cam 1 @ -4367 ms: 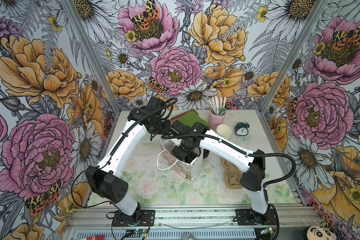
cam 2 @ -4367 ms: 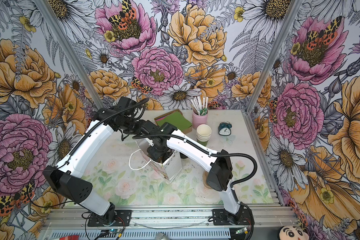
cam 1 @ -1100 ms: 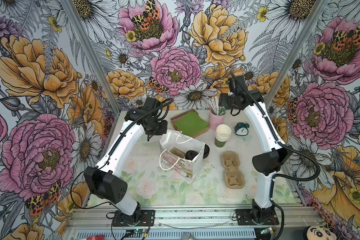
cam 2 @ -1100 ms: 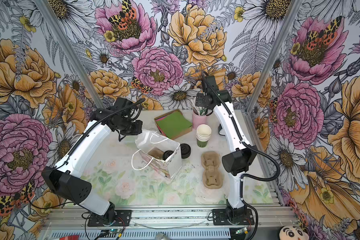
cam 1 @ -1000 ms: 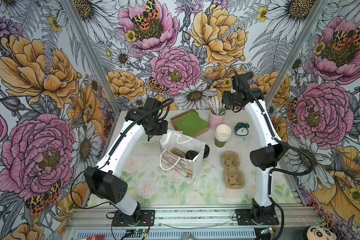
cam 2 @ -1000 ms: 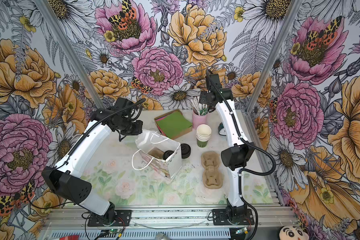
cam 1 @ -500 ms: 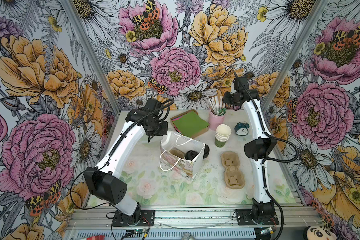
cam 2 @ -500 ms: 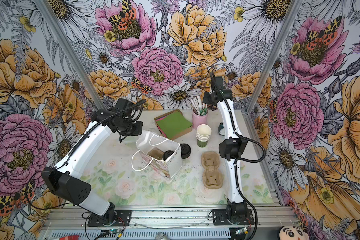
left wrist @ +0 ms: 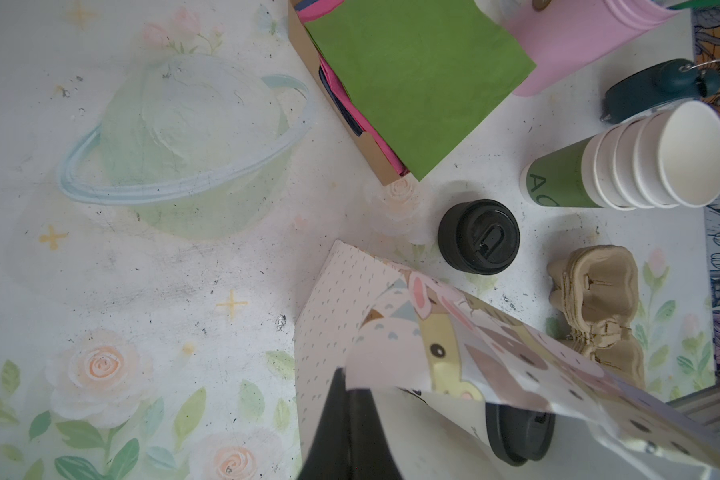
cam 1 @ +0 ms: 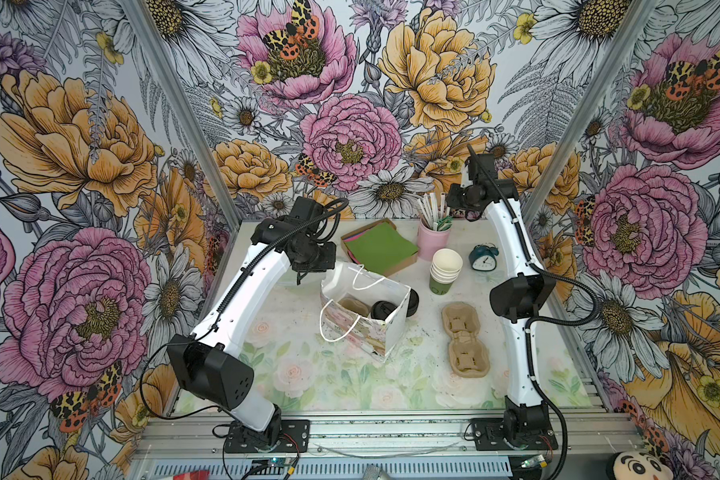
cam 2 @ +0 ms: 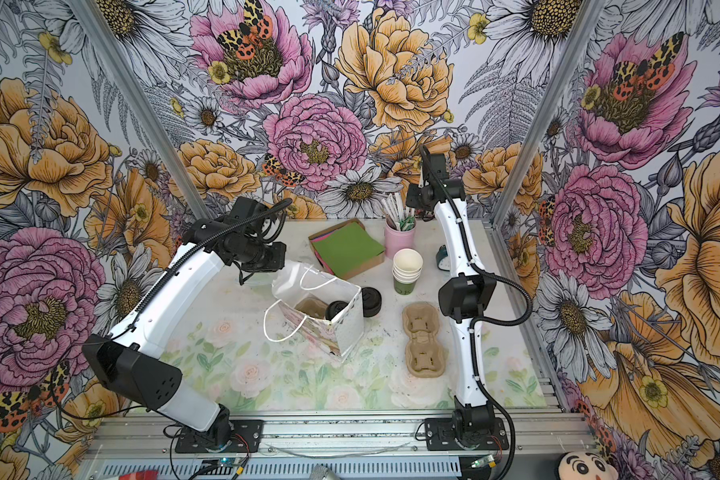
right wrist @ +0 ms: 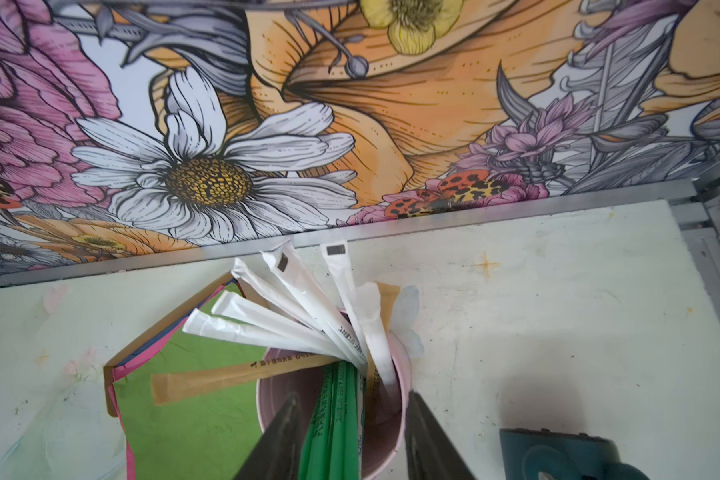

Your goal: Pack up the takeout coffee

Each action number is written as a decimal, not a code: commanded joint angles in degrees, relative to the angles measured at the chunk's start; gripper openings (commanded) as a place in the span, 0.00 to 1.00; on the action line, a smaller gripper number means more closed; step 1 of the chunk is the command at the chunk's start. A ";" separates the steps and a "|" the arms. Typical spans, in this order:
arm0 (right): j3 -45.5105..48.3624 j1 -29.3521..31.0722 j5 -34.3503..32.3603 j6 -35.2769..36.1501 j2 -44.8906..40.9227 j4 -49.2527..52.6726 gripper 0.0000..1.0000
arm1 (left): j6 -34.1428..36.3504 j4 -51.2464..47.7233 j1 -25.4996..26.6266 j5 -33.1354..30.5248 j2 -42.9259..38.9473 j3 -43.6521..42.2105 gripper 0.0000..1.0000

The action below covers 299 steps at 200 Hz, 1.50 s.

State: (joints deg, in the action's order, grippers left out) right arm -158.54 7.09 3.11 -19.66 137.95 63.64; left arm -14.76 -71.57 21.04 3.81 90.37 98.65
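Flowery tabletop [cam 1: 300,374] update: the black-lidded pale paper takeout coffee cup [cam 1: 382,309] sits inside the patterned paper gift bag [cam 1: 362,336], so packing looks mostly done. Meanwhile the left fingers [left wrist: 337,415] pinch the bag's rim, and the right fingers [right wrist: 283,440] are spread around green wrapped straws [right wrist: 329,428] in a pink cup [right wrist: 381,440]. Only extras left, I'd guess.

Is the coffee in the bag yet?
Done: the takeout coffee sits inside the paper bag. In hand: the left claw pinches the bag's rim; the right claw, open, straddles green wrapped sticks in the pink cup. Left: perhaps packing one.
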 commanded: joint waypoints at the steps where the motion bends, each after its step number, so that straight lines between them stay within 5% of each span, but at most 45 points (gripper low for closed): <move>1: 2.27 0.34 0.32 -0.74 -2.36 -0.87 0.42 | 0.26 -1.33 0.41 -0.15 -0.07 0.16 0.00; 31: 10.54 1.97 2.60 -0.20 -9.48 -0.79 0.40 | -0.02 -1.33 0.41 -0.51 -0.15 -0.17 0.00; 100: 26.92 10.07 -8.12 1.67 -23.04 -0.79 0.42 | 0.70 -1.29 0.18 0.05 0.67 0.41 0.00; 299: 19.89 12.42 -17.22 -4.08 -10.18 -0.53 0.39 | 1.09 -1.36 -0.67 0.28 0.61 0.24 0.00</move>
State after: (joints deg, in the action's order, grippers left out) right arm -136.97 19.22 -11.66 -23.38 126.17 63.44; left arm -14.55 -71.57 20.82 3.81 90.54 98.78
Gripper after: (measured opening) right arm 0.389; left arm 0.045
